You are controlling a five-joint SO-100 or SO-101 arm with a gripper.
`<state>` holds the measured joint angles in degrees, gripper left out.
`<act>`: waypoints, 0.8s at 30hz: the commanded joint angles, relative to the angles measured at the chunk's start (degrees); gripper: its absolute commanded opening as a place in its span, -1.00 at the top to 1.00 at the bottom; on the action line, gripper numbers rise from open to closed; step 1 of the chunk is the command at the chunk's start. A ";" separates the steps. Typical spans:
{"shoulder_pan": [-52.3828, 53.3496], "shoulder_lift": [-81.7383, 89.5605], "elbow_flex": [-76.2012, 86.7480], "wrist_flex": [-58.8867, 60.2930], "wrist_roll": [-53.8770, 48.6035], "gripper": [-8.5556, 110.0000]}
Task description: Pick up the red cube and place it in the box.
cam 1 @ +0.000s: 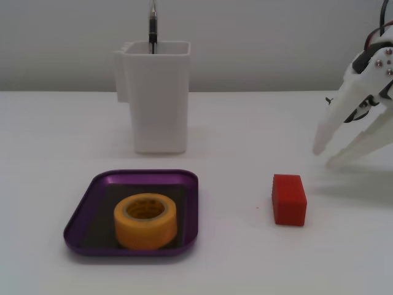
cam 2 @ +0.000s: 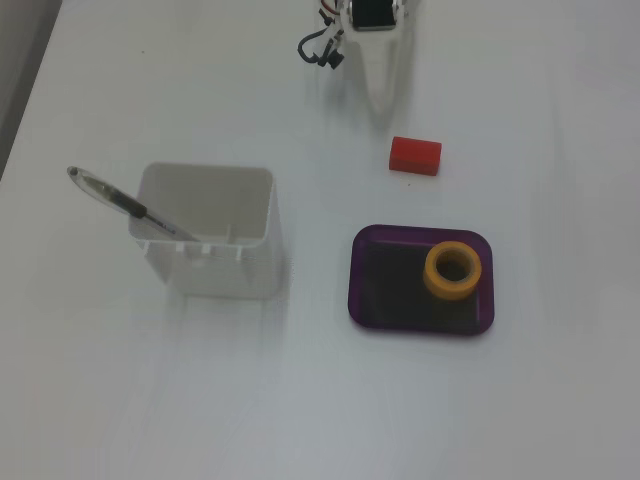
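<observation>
Basically nothing's done yet: the red cube [cam 1: 288, 199] sits on the table [cam 1: 245, 123] a bit right of the purple box [cam 1: 84, 215], which only has a yellow tape roll [cam 1: 145, 219] in it, and the gripper [cam 1: 325, 156] hangs spread and empty just behind the cube.

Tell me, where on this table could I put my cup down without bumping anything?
Plenty of bare table lies on the near side of the white holder and purple tray in the top-down fixed view. The strip between holder and tray is also free. It is tighter around the red cube, which sits between the tray and the open pincer. The tray floor is partly taken by the yellow tape roll.
</observation>
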<state>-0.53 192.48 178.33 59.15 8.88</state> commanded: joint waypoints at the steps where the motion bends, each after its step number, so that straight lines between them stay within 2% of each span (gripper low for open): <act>1: -0.18 4.48 -0.09 -0.97 -0.26 0.81; 9: 0.62 3.34 -16.08 -0.09 -0.79 0.81; 13: 0.09 -2.55 -22.68 0.26 -6.06 0.80; 18: -0.18 -23.91 -32.78 -0.26 -6.24 0.77; 24: -0.26 -54.58 -52.73 5.54 -4.31 0.50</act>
<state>-0.62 152.14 136.49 61.61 2.99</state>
